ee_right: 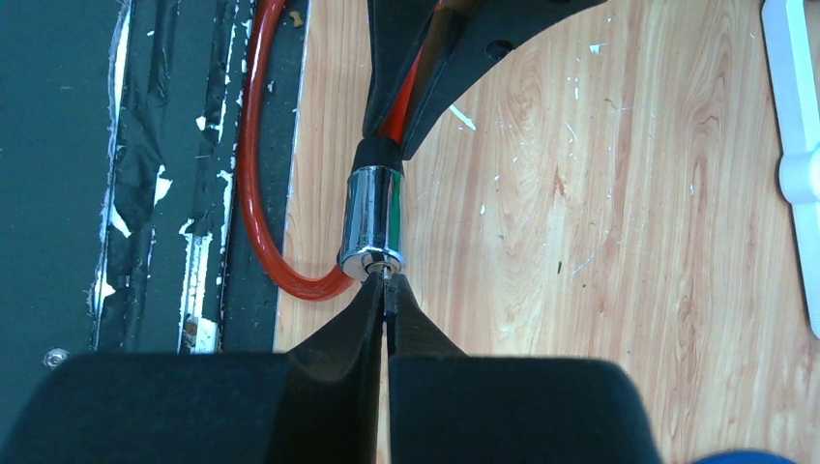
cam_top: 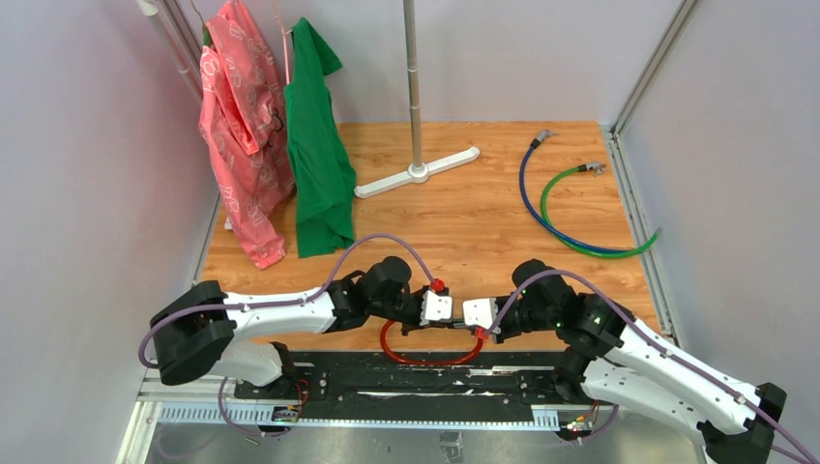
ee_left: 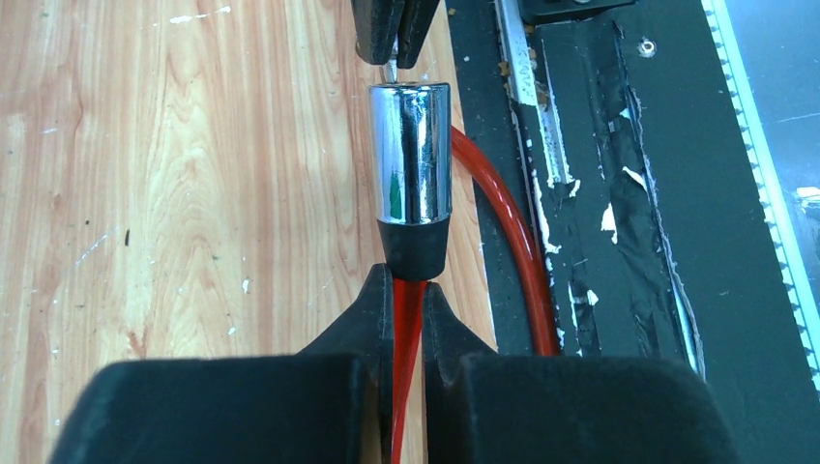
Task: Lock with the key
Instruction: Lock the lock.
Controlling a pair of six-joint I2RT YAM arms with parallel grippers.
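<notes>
Your left tool (ee_left: 409, 293) is pinching the red cable (ee_left: 503, 222) just behind the chrome lock (ee_left: 410, 155), and your right tool (ee_right: 386, 295) is pinching the key (ee_right: 386, 277), which sits at the lock's keyhole, centre of the right wrist view.

bright even light; glare on lock barrel (ee_left: 410, 155).

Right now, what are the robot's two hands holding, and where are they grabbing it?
Left gripper pinches the red cable just behind its shiny lock. Right gripper pinches the tiny key at the lock's end.
</notes>
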